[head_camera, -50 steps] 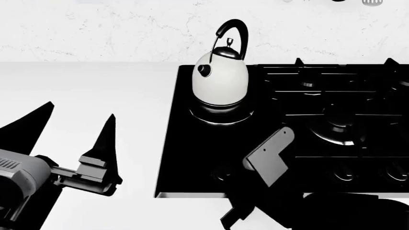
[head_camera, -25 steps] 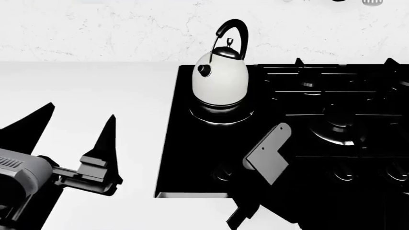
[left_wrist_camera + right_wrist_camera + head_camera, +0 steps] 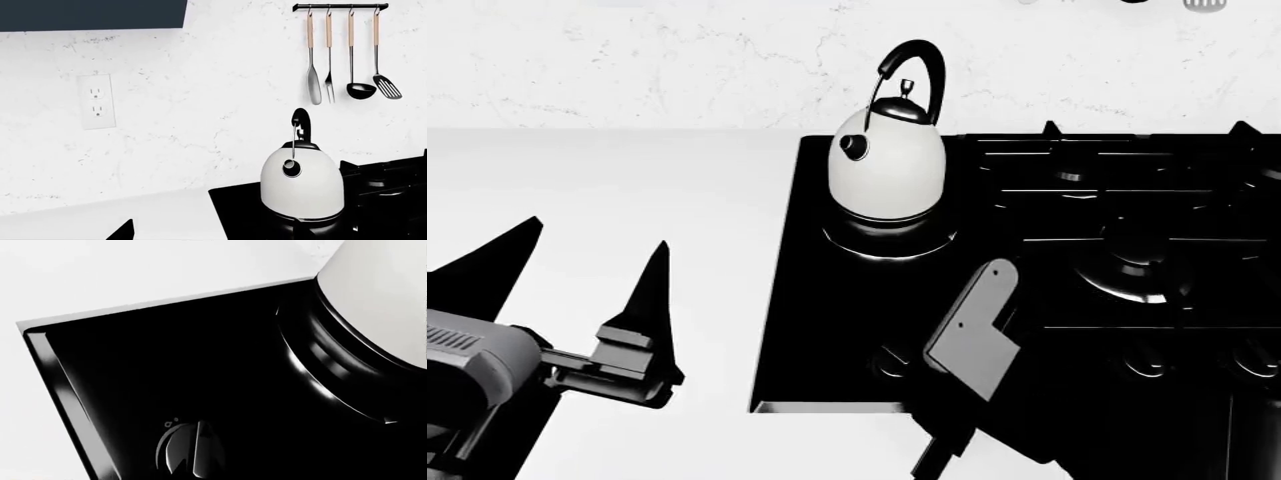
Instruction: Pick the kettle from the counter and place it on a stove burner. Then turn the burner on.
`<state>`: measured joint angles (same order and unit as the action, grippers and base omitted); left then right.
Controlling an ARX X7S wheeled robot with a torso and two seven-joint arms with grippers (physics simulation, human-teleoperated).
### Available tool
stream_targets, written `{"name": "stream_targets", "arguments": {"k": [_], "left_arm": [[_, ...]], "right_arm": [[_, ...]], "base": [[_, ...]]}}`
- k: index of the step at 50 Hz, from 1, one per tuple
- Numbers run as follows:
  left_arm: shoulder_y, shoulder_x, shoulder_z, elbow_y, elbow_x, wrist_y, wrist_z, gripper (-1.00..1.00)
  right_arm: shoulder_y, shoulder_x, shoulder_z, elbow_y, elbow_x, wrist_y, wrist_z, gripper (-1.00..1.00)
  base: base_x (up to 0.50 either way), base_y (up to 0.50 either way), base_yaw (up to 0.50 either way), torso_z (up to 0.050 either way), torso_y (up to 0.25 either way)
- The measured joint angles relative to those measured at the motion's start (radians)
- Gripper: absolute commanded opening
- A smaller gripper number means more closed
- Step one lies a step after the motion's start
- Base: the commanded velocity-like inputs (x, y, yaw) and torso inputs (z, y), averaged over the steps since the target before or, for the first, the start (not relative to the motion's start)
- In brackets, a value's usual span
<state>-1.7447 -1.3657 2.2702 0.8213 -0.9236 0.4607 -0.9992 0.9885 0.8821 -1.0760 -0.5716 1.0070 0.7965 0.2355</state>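
The white kettle (image 3: 888, 165) stands upright on the round black ringed stove burner (image 3: 888, 243) at the cooktop's left rear. It also shows in the left wrist view (image 3: 301, 182) and the right wrist view (image 3: 380, 295), where the burner (image 3: 320, 365) lies under it. My left gripper (image 3: 574, 275) is open and empty over the white counter (image 3: 601, 190), left of the stove. My right gripper (image 3: 921, 365) hovers over the front-left knob (image 3: 890, 360). Its black fingers are lost against the black cooktop. That knob (image 3: 181, 447) is close in the right wrist view.
Burners under black grates (image 3: 1134, 250) fill the cooktop's right side, with more knobs (image 3: 1148, 355) along its front. Utensils hang on a rail (image 3: 347, 55) on the marble wall, and an outlet (image 3: 97, 100) is further left.
My right arm has shifted slightly left and down toward the front-left knob. The kettle and the left arm have not moved.
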Motion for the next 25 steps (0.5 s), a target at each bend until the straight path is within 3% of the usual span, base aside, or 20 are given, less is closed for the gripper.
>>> {"name": "stream_targets", "arguments": {"k": [7,8,25], "left_arm": [[0.0,-0.002,-0.004,0.003,0.0,-0.004,0.001,1.0],[-0.001,-0.002,-0.005,0.004,-0.001,-0.005,0.001,1.0],[-0.02,-0.032,-0.021,0.052,0.009,-0.029,0.002,1.0]], "right_arm": [[-0.019,0.009,-0.002,0.002,-0.004,-0.035,0.009,-1.0],[-0.024,0.011,0.0,0.003,0.002,-0.043,0.016,1.0],[-0.092,0.116,0.098,0.0,0.112,-0.131,0.209,1.0]], "base": [[0.0,0.0,-0.01,0.0,0.001],[0.0,-0.01,0.0,0.0,0.0],[0.0,0.0,0.0,0.0,0.001]]}}
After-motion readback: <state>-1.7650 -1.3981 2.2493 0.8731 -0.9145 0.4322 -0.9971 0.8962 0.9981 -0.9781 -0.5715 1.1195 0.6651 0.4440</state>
